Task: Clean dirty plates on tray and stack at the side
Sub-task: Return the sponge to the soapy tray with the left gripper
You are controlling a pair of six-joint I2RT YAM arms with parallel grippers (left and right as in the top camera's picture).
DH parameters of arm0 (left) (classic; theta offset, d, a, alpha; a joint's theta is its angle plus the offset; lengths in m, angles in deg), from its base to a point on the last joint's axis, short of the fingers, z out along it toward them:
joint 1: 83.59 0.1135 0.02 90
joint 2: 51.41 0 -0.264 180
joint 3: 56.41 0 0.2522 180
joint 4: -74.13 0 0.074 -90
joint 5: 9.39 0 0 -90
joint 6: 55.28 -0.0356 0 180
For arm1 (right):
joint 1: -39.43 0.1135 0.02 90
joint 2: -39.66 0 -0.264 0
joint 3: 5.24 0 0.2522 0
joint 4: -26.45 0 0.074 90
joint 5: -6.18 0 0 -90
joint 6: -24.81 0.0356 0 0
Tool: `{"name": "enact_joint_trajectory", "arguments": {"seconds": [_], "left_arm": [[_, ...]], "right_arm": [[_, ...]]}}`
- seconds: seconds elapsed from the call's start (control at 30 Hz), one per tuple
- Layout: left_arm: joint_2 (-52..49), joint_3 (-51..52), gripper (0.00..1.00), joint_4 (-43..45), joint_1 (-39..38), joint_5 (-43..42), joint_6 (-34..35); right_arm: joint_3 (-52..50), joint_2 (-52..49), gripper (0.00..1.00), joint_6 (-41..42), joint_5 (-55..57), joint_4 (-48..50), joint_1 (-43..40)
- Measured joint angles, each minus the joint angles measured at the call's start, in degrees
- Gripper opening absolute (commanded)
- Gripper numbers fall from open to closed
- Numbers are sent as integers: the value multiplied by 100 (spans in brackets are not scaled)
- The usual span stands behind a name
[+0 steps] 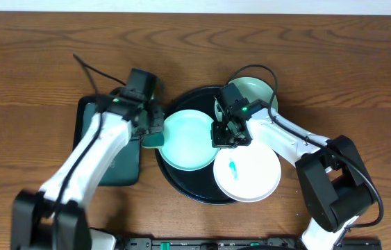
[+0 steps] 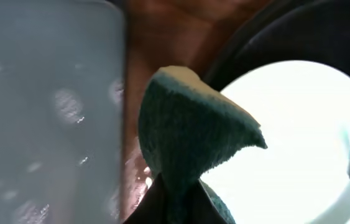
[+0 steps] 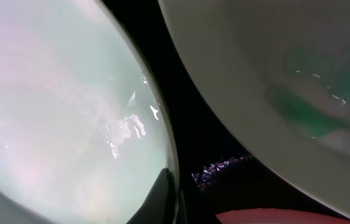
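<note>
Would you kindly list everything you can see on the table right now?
Black tray: one, round, glossy black, table centre.
Mint plate: one, mint green, on the black tray's left half.
White plate: one, white with a teal smear, over the tray's lower right rim.
Pale green plate: one, pale green, at the tray's upper right rim.
Green tray: one, dark green, rectangular, left of the black tray.
Sponge: one, teal, at the mint plate's left edge.
Table: one, brown wood.
Left end effector: shut on the sponge.
Right end effector: shut, at the mint plate's right rim.
</note>
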State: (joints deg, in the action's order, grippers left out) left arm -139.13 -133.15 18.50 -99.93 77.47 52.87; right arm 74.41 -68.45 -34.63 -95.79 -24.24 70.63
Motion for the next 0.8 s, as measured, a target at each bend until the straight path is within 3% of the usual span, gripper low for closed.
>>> {"name": "enact_joint_trajectory", "arguments": {"seconds": [0.2, 0.43, 0.47, 0.53, 0.63, 0.8], "left_arm": [[328, 0, 7, -334, 518, 332, 2], [-227, 0, 7, -334, 1692, 614, 72], [-378, 0, 9, -337, 1827, 621, 96], [-710, 0, 29, -341, 2052, 612, 122], [-1198, 0, 43, -334, 2188, 498, 98], [-1526, 2, 49, -291, 2175, 413, 39]], "right_arm": [[-7, 0, 1, 0, 0, 31, 0], [-9, 0, 1, 0, 0, 39, 0], [-9, 0, 1, 0, 0, 42, 0], [-11, 0, 1, 0, 0, 48, 0], [-13, 0, 1, 0, 0, 55, 0], [-17, 0, 1, 0, -2, 59, 0]]}}
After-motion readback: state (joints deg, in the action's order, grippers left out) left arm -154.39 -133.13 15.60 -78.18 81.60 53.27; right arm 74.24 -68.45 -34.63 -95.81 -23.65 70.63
